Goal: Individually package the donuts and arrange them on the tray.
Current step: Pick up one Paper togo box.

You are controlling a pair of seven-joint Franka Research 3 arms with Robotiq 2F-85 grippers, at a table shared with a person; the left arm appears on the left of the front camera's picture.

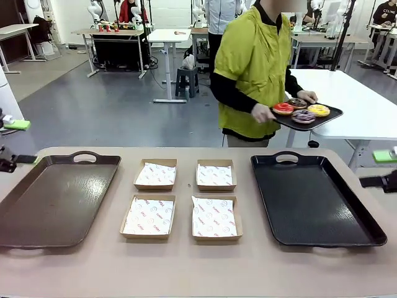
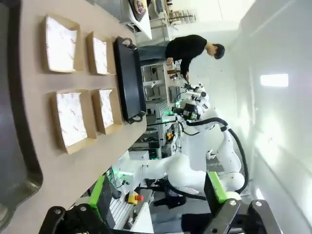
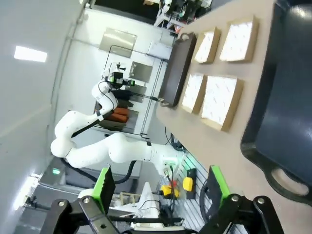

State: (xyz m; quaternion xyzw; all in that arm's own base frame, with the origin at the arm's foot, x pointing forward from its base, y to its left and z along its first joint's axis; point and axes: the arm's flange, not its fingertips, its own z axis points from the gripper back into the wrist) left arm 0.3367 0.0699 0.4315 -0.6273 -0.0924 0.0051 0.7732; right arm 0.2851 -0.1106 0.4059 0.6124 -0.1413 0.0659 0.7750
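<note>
The donuts (image 1: 301,110) sit on the person's small tray (image 1: 334,113) past the table's far edge, right of middle — seemingly nearer the right gripper (image 3: 161,184) than the left gripper (image 2: 160,192) — both agape, empty.

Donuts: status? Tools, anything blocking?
Tools: left tool open, right tool open, nothing held. Four donuts on a small tray carried by the person, beyond the table. Four paper-lined boxes mid-table, no donut inside. Nothing blocking.

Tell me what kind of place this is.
Probably a robotics lab: a white robot arm at the table, rows of work tables behind the person, and trays and cardboard boxes staged here.
</note>
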